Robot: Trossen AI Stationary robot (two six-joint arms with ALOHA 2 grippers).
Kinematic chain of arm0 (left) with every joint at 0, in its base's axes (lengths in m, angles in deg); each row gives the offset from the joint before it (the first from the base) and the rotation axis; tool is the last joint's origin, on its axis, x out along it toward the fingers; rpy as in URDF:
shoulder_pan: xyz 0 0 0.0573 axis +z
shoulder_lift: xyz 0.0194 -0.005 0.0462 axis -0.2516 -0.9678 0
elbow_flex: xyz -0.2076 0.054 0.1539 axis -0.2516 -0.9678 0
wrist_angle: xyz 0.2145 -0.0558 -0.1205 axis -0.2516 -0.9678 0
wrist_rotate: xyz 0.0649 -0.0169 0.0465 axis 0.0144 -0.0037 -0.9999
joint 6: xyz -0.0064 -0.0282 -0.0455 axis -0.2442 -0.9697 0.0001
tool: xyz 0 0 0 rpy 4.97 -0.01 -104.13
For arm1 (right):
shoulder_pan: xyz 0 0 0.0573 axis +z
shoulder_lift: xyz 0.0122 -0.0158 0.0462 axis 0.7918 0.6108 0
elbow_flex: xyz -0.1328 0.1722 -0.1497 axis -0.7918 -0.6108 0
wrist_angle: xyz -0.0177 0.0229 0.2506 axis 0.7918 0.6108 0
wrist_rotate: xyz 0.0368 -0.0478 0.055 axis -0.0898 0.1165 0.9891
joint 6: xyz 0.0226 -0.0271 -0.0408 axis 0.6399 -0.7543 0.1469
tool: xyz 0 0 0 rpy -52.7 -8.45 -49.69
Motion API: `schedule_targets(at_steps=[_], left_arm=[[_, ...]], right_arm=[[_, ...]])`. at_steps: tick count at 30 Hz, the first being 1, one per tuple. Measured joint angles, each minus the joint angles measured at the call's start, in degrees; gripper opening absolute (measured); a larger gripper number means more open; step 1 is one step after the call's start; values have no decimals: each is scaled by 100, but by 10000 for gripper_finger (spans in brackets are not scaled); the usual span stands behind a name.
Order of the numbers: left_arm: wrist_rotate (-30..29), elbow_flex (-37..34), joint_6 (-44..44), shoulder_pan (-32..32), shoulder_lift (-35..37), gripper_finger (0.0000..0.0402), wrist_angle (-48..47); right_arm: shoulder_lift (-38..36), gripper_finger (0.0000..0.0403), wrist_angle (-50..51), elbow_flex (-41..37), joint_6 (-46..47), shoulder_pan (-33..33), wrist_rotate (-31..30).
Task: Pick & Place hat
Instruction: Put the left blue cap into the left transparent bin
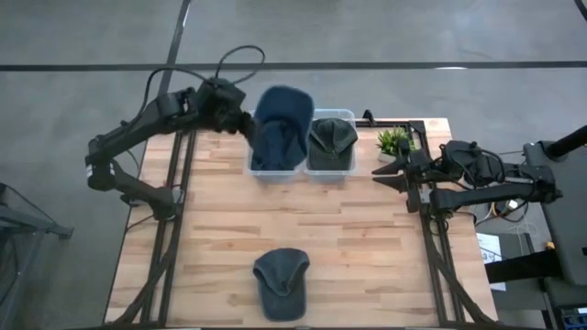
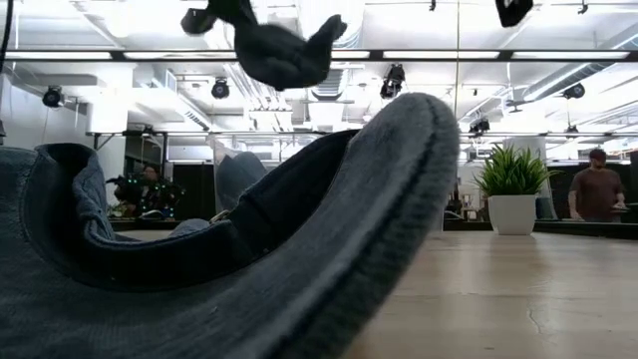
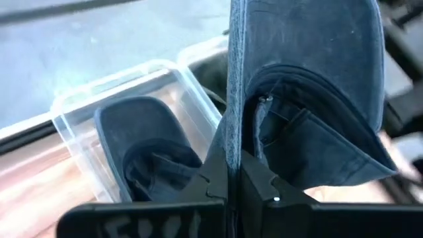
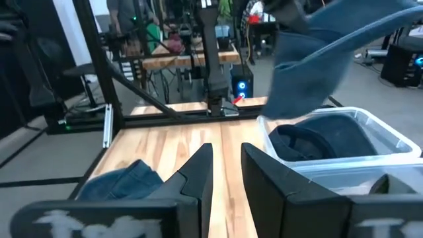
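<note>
Left gripper: closed flat on the edge of a blue denim hat, fabric pinched between the dark fingers. Arm reaches from about the middle of the worktop's left edge, elbow bent, wrist extended toward the bins. The held hat hangs above the left clear bin, brim up, crown drooping.

Right gripper: fingers parted with a narrow gap, nothing between them. Arm lies along the right edge of the worktop, gripper pointing toward the bins, hovering apart from them.

View differences: the left wrist view shows a second dark hat already lying inside the bin under the held one; the high view hides this beneath the held hat. The high view shows the right clear bin holding a grey-green hat, and a third hat lying near the worktop's front edge. The low view is mostly filled by that front hat's coarse woven brim; a potted plant stands behind.

Materials: bins of transparent, rounded-corner plastic; worktop of pale wood planks; hats of soft cloth with stitched panels.
</note>
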Motion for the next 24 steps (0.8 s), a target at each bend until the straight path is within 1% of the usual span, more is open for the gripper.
schedule_targets(at_steps=[3,6,8,11,14,16,19,24], left_arm=[[286,-359,-272,452,-28,8,385],[707,-801,-517,799,-35,8,758],[996,-1144,-684,942,-33,8,1069],[1244,-1625,-922,1069,-33,8,1397],[1299,-2021,-1123,1161,-33,8,1651],[1376,-2188,-1189,1227,-33,8,1639],[1362,-2310,-1198,1286,-31,8,1670],[1062,-2368,-1195,1328,-31,8,1651]], right_arm=[[-225,73,-209,-342,35,0,42],[-423,73,-431,-663,-16,0,69],[-533,73,-583,-841,-126,0,214],[-663,73,-793,-1065,-155,2,381],[-773,73,-839,-1218,-41,0,378],[-837,73,-840,-1285,56,0,380],[-885,73,-845,-1344,183,0,381],[-906,73,-853,-1380,266,0,381]])
